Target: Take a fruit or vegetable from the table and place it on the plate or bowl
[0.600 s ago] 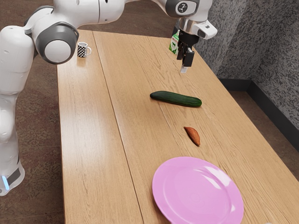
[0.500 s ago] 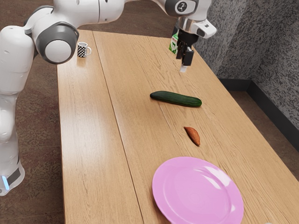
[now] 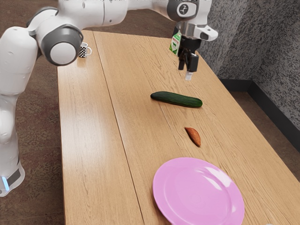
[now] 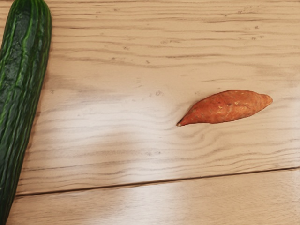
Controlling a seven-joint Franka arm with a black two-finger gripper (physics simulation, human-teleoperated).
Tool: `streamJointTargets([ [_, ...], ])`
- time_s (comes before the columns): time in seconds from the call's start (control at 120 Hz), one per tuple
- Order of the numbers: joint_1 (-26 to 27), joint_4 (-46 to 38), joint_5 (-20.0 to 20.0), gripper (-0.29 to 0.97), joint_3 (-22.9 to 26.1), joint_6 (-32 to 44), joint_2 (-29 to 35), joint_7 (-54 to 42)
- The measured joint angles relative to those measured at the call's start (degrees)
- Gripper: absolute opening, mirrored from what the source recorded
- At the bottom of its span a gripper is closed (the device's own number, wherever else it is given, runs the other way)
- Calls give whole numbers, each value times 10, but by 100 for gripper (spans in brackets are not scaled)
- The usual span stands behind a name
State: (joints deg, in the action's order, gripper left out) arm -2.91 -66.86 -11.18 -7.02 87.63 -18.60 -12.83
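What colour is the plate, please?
The plate is pink, clearest in the exterior view.

White arm, grey joints, black fingers

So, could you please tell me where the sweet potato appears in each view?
Exterior view: the sweet potato lies between the cucumber and the pink plate, touching neither.
Wrist view: the sweet potato lies apart from the cucumber, on the wooden table.
Shared landmark: the cucumber.

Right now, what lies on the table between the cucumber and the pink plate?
The orange sweet potato lies between the cucumber and the pink plate, touching neither. The exterior view shows this.
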Motion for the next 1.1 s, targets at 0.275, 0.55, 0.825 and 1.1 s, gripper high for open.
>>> streamJointTargets([
  [0.275,7,-75,-16,68,38,-39,45,-24],
  [0.55,0,-102,6,68,-74,-63,67,-43],
  [0.825,-19,-34,7,68,-140,-42,-14,-62],
  [1.1,-20,24,-53,68,-137,9,-77,-47],
])
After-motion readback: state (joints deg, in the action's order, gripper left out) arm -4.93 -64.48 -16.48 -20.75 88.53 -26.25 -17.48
